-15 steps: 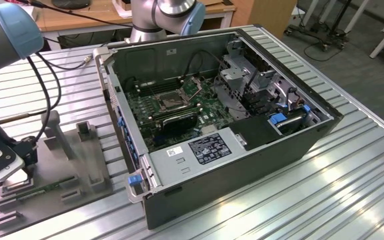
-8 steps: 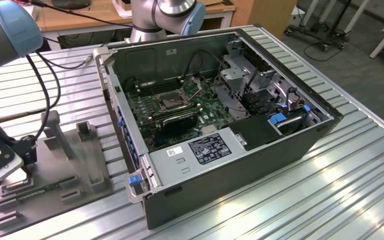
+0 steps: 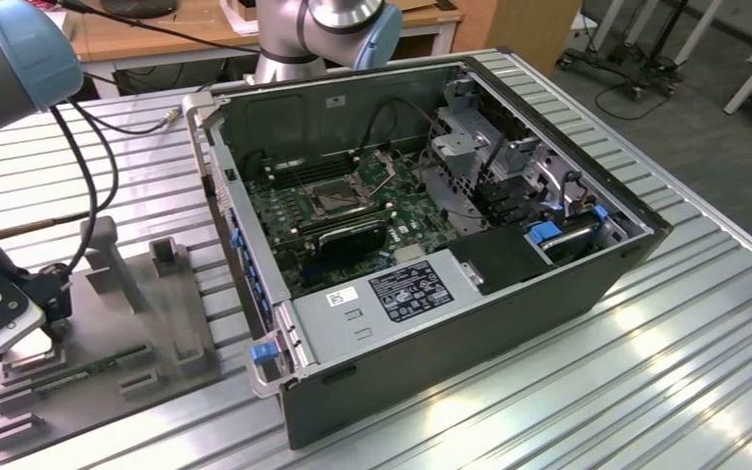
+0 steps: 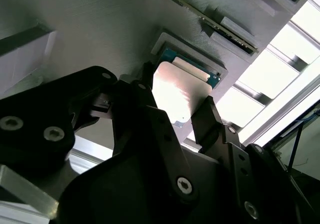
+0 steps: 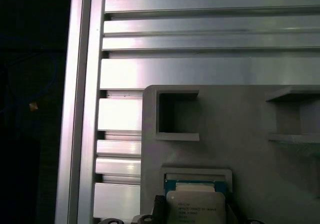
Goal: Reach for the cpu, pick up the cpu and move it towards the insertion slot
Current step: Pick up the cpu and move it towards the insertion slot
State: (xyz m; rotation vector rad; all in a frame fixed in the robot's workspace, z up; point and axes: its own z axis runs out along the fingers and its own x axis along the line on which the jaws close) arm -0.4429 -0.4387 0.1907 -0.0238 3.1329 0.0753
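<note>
The cpu is a thin square chip with a bright silvery top and a green rim. It lies in a shallow square pocket of the grey holder block. My gripper is low over it, with one black finger against one edge and the other against the opposite edge. In the first wrist view the cpu sits just inside the pocket's rim. In the exterior view my gripper covers the chip at that view's left. The insertion slot is the square socket on the green board inside the open computer case.
A long green memory stick lies on the holder block beside the pocket, among upright grey posts. The open black computer case stands at the exterior view's right on a ribbed metal table. A black cable hangs from the arm.
</note>
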